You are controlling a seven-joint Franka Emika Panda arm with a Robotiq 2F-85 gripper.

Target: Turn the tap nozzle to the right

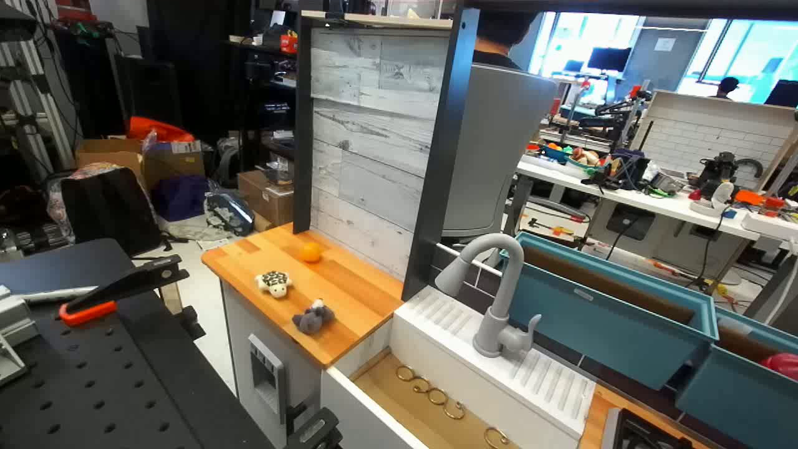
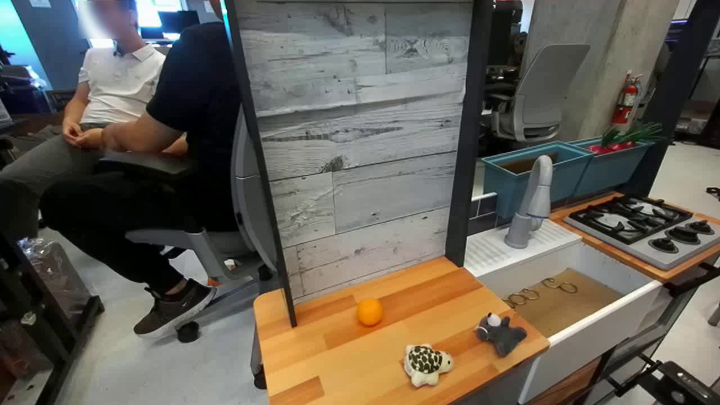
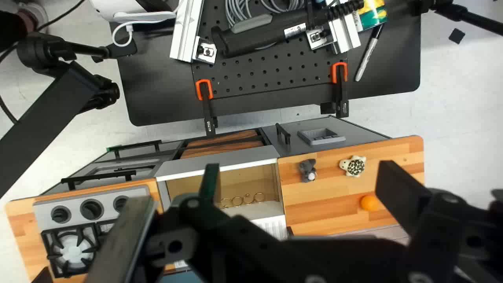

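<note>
The tap nozzle (image 1: 512,271) stands upright on the sink (image 1: 430,357), at the back edge of the worktop (image 1: 368,287). I judge it lies below the gripper (image 3: 302,181), toward this edge; the empty jaws stand wide apart.

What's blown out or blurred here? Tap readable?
In an exterior view, back windows blown out; in an exterior view, white-shirted person's face smeared; in both exterior views, tap nozzle readable; in the wrist view, gripper fingers dark, soft-edged.
</note>
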